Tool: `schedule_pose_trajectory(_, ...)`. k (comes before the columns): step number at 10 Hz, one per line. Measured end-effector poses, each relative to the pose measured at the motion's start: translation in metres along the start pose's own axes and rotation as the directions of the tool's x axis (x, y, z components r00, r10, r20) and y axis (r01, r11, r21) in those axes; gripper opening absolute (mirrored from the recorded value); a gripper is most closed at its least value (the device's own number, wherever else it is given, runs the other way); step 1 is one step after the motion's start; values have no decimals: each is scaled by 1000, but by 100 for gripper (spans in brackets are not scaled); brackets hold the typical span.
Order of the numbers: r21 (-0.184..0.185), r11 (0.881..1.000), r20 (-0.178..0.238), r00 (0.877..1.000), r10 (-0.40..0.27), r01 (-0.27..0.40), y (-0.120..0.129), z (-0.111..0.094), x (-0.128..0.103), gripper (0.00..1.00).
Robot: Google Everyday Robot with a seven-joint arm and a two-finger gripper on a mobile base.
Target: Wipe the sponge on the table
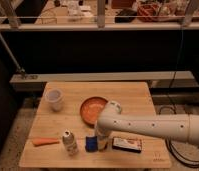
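My gripper (101, 142) is low near the table's (133, 97) 6 o'clock edge, touching the dark blue sponge (90, 144) from its 3 o'clock side; grip closed. Sponge lies on the wood, can (69, 142) at its 9 o'clock, flat labelled box (126, 144) at 3, orange bowl (90, 107) at 12.
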Motion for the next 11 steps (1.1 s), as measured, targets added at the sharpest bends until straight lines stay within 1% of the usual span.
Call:
schedule_pose_trajectory(2,35,999,7,1000,4,-4,-8,-22,-1,0)
schedule_pose_trajectory(4,36,999,-4,1000,18,-18,-14,-26,5,0)
schedule_pose_trajectory(5,35,999,-5,999,39,-38,-16,-25,16,0)
schedule_pose_trajectory(7,37,995,-5,996,89,-89,-14,-26,48,0)
schedule_pose_trajectory(8,42,992,-5,993,122,-122,-10,-28,69,0)
schedule_pose_trajectory(10,43,982,-12,983,183,-182,1,-31,100,0)
schedule_pose_trajectory(11,41,978,-16,978,206,-206,6,-31,111,0)
